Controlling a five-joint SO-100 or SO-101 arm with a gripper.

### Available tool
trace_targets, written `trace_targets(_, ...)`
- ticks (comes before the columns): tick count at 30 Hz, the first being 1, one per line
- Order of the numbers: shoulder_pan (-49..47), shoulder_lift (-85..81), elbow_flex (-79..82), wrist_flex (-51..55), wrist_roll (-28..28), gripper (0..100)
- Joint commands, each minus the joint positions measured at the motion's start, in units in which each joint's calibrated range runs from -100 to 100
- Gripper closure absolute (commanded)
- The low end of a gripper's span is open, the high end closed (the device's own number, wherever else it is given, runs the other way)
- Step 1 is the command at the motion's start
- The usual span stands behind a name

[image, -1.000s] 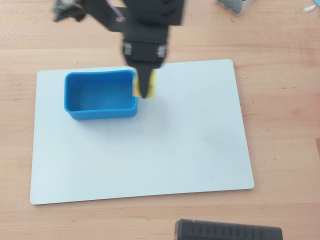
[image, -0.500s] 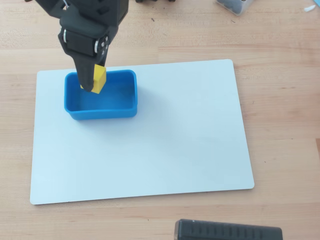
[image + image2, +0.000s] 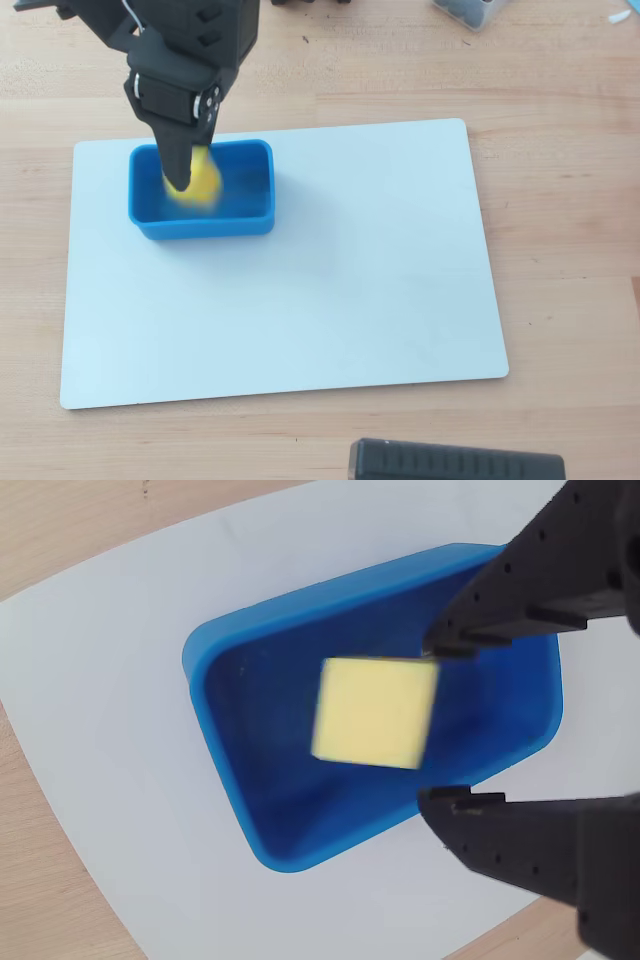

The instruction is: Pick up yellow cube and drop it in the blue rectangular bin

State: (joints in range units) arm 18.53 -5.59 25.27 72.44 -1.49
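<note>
Pale wooden tabletop (image 3: 560,200) beneath everything, bare except at its edges. On it, a large white rectangular board with rounded corners (image 3: 350,290), evidently there as a plain working ground against which small coloured things stand out. Near the board's upper-left corner in the overhead view, the bright blue shallow rectangular bin with rounded corners and thin walls (image 3: 250,225), mouth upward, placed within easy reach of the arm. Directly above the bin, the black two-finger gripper (image 3: 432,725), jaws apart with clear gaps showing in the wrist view, positioned so that a release lands inside the walls. Between and below the fingers, the small bright yellow matte cube (image 3: 375,712), blurred in both views, apparently loose and falling over the bin's floor, touching neither finger so far as can be told. Drop judged nearly complete. At the margins, a dark ridged block (image 3: 455,462) and a grey object (image 3: 470,12), well apart, obstructing nothing.
</note>
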Motion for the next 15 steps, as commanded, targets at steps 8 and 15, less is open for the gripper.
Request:
trace_targets(8,-2.32,-10.34,-0.36,0.31,0.44,80)
trace_targets(15,-8.50,-23.53,2.09,4.69,0.20,91)
